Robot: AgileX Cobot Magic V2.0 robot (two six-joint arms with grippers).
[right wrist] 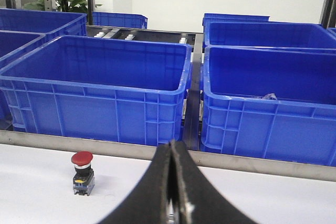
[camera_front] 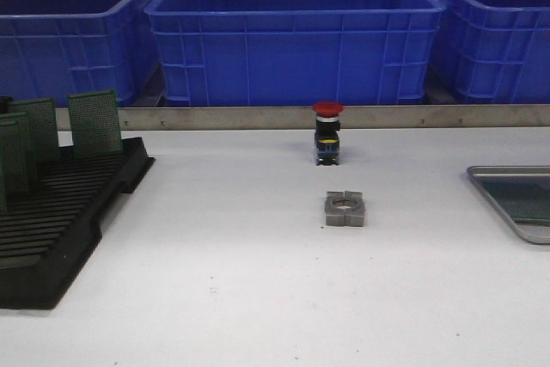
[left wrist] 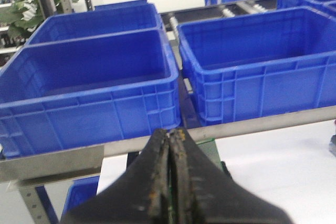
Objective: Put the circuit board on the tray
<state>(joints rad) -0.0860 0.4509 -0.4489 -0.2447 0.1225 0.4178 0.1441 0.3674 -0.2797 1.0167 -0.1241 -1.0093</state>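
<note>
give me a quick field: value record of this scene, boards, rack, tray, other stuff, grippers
circuit boards: green boards standing upright in the rack, front view, far left
rack: black slotted rack, table's left side
tray: silver tray at right edge, partly cut off
centre items: red-capped push button; grey metal block with hole nearer the camera
background: blue bins
left gripper: shut, holding nothing visible
right gripper: shut, holding nothing visible

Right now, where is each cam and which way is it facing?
Front: looks forward over the white table; rack left, tray right, blue bins behind; no arm shows.
Left wrist: on the left arm, faces the bins; left pincer shut.
Right wrist: on the right arm, faces the bins; right pincer shut.
Shared: front and right wrist both show the red push button.
</note>
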